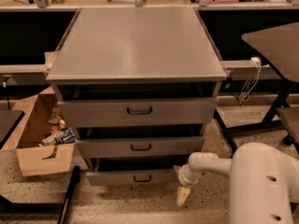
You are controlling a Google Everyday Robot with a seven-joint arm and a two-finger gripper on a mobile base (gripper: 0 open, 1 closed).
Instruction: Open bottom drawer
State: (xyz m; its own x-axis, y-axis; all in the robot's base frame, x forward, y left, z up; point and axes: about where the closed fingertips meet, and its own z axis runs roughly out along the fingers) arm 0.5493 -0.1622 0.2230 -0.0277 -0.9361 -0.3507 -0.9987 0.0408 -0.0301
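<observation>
Grey metal cabinet (135, 45) fills centre frame, three drawers stacked. The bottom drawer (117, 177) sits low centre, short narrow front with a small black loop handle (142, 178) in the middle. Its front stands forward, with a dark gap above it under the middle drawer (107, 148). The top drawer (93, 113) is the tallest front and has the bigger handle. It too shows a dark gap above.

The gripper (183, 196) is lower centre-right, cream-coloured and pointing down at the speckled floor (117, 204). It's just off the right end of the bottom drawer's front, lower than the handle and well right of it, not touching the handle. It is wide open; nothing seen in its grasp. The white arm (210, 164) runs right from it to the robot's bulky body (264, 185) in the lower right corner.

Open cardboard box (44, 160) on the floor at left, scraps inside. Dark table (275, 43) at the upper right edge.
</observation>
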